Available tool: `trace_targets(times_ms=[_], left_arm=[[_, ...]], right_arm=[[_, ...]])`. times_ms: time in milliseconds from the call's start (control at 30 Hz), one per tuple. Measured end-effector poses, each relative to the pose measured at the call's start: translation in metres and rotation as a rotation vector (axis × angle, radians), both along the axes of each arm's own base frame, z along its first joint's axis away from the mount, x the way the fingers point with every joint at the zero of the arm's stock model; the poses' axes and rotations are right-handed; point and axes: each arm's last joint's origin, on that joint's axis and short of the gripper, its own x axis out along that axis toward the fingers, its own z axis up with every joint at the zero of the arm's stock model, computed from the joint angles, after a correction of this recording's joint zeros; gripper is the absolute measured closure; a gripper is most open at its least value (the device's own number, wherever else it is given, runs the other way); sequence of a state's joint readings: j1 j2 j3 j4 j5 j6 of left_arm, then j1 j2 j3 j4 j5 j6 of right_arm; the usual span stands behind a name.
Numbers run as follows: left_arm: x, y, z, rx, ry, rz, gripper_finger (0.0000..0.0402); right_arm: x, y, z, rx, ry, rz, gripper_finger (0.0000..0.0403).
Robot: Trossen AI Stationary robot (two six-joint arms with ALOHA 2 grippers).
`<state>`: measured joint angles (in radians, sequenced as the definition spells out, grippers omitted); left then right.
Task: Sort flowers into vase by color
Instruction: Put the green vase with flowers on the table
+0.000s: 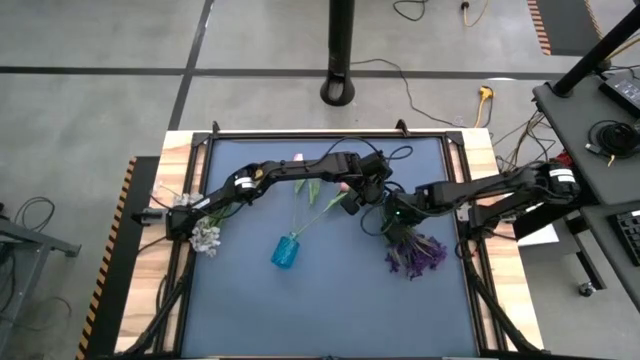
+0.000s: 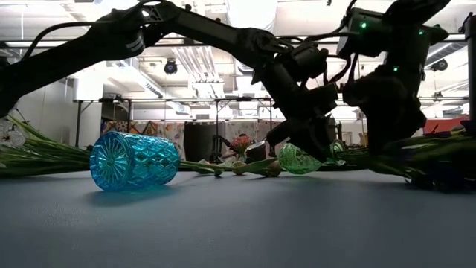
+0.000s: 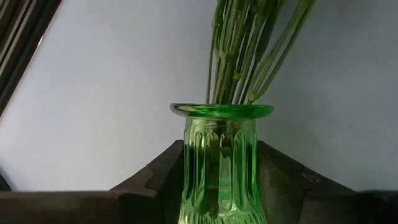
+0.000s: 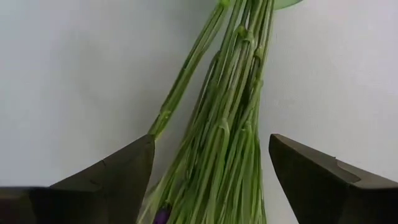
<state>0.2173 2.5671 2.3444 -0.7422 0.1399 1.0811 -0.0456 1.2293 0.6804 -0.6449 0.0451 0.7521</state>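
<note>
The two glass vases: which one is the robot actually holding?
The green vase, gripped by the left gripper with purple-flower stems in its mouth. The blue vase lies alone on its side, untouched.

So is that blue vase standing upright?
No, in the low view the blue vase lies on its side on the table, its patterned base facing the camera.

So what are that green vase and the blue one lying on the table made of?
Both look like pressed glass, though clear plastic could look alike. The green vase, held in the left gripper, is see-through and glossy, with moulded vertical ribs. The blue vase, lying on its side, is translucent with a faceted diamond pattern that catches the light.
</note>
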Motion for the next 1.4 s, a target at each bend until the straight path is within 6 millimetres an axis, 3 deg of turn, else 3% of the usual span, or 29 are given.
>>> trace_targets(times_ms=[767,1100,1400], left_arm=[[0.001,-0.016,-0.001,-0.03,0.025,0.011,0.0258],[0.002,-0.019,0.0,-0.044,0.017,0.015,0.0259],[0.001,-0.022,0.003,-0.105,0.02,0.001,0.0259]], right_arm=[[0.0,0.002,-0.002,0.051,0.014,0.028,0.0285],[-0.001,0.002,0.005,0.063,0.021,0.056,0.0339],[0.004,0.0,0.025,0.061,0.044,0.086,0.0349]])
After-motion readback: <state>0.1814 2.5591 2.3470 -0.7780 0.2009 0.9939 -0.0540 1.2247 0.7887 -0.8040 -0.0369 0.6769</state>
